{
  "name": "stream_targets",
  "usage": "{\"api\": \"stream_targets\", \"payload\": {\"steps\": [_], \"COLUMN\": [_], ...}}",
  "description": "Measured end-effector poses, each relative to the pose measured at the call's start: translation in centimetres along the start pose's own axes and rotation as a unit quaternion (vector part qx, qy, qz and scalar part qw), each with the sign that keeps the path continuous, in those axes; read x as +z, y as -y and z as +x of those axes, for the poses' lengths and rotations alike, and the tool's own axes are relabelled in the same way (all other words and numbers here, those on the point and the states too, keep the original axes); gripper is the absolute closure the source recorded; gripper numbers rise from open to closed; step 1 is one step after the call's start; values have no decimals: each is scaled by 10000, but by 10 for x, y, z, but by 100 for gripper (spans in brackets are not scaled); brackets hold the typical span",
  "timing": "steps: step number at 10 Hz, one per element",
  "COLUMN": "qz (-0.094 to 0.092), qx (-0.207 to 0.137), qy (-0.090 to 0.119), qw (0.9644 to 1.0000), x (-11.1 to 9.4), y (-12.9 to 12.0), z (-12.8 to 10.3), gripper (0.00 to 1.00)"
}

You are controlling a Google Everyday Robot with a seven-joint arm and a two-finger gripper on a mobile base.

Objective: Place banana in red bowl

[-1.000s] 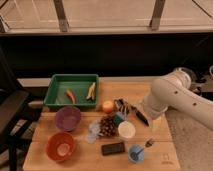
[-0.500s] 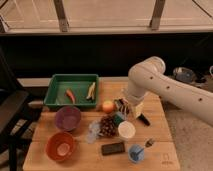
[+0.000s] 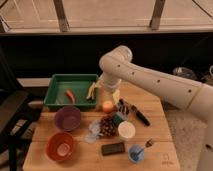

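1. The desk (image 3: 156, 134) is pale wood, and the robot's white arm (image 3: 165, 85) reaches in over it from the 3 o'clock side.
2. The arm bends at a rounded joint above the desk's far edge and drops to the tool (image 3: 113, 95).
3. The tool hangs over the far middle of the desk, just beside the right wall of the green tray (image 3: 50, 93). It is at about 3 o'clock from the banana.
4. The tool is apart. Nothing is seen held in it.
5. The banana (image 3: 91, 91) lies inside the green tray against its right side, its long axis running roughly from 12 to 6 o'clock. It is near the tool, but contact cannot be made out.
6. An orange-red carrot-like piece (image 3: 70, 95) lies in the same tray, at 9 o'clock from the banana and apart from it.
7. The red bowl (image 3: 61, 146) sits upright at the desk's near left corner, at about 7 o'clock from the banana and well apart from it. Only its paler centre shows inside.
8. The purple bowl (image 3: 67, 118) stands between the tray and the red bowl, at 12 o'clock from the red bowl.
9. A round orange fruit (image 3: 108, 106) sits just at 6 o'clock of the tool.
10. Nearer the front are a brown cone-like cluster (image 3: 107, 126), a white cup (image 3: 126, 130), a dark phone (image 3: 113, 148) and a blue cup (image 3: 134, 153).
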Motion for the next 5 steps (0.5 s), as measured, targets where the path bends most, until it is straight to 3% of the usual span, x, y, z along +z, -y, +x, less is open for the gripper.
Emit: {"api": "stream_targets", "payload": {"steps": [5], "qz": [-20], "qx": [-14], "qy": [-3], "qw": [10000], "x": [2], "y": [6], "z": [0], "gripper": [20]}}
